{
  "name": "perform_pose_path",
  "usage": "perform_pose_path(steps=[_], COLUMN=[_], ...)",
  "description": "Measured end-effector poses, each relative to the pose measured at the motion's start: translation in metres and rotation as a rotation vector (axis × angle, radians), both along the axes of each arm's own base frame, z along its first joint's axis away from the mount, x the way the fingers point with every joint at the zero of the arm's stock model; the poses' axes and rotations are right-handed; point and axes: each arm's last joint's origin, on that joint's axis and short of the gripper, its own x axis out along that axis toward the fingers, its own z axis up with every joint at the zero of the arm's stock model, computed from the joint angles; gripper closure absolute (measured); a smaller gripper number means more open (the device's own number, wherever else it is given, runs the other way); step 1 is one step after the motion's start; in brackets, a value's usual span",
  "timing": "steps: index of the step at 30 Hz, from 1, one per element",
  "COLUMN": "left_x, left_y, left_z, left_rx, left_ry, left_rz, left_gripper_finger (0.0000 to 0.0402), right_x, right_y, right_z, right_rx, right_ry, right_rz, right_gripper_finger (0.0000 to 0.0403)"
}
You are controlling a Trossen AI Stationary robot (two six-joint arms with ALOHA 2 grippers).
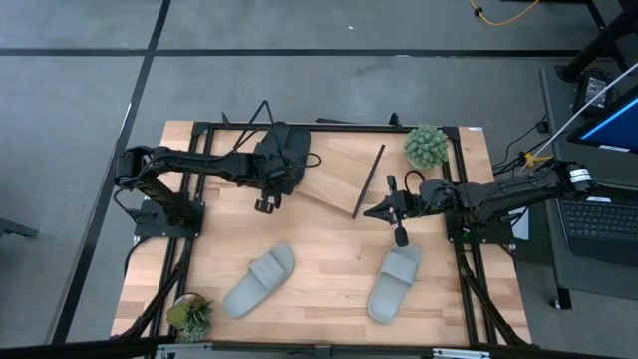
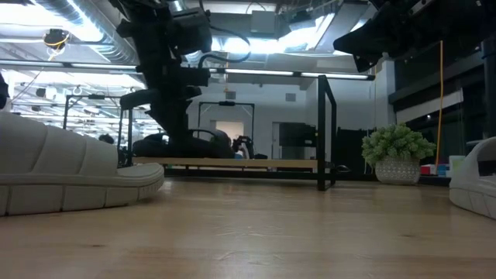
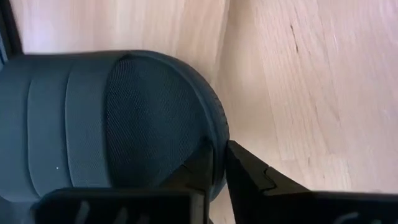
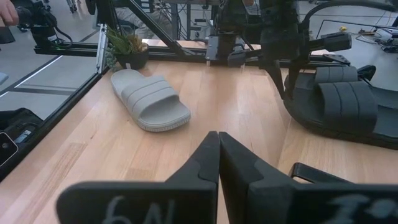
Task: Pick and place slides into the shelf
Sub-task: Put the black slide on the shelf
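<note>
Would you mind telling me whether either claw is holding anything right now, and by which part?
The left claw is shut on a black slide, pinching its sole edge. The right claw is shut on nothing.

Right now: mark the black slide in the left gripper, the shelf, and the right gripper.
black slide (image 3: 93, 118), left wrist view, on its strap.
left gripper (image 3: 219, 163), left wrist view, between fingertips.
shelf (image 1: 334, 172), high view, bare board.
right gripper (image 4: 218, 138), right wrist view, between fingertips.

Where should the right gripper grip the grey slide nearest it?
Probably the heel-side edge of the sole, from above: the grey slide lies flat, sole down, just in front of the right gripper. The broad strap arches over the toe end, leaving the heel rim exposed.
</note>
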Motion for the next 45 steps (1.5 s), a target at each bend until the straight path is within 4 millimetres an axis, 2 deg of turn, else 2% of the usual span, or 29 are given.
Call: perform_pose_path(steps=[6,18,45], left_x=[-0.0019,-0.0034,-0.0093], left_y=[-0.0002,0.0008,0.0011], left_z=[-0.0006,-0.0007,-0.0019], left_rx=[0.005,0.031,0.088], left_ry=[0.021,0.027,0.092], left_rz=[0.008,0.070,0.118], left_gripper_finger=[0.0340,0.0320,0.0317], right_x=[0.0000,0.0000,0.0000], right_y=[0.0000,0.0000,-0.0001], right_z=[0.0000,0.0000,0.0000], right_rx=[0.000,0.000,0.000], right_ry=[0.000,0.000,0.000], right_rz=[0.000,0.000,0.000], right_gripper_finger=[0.0395,0.0395,0.0395])
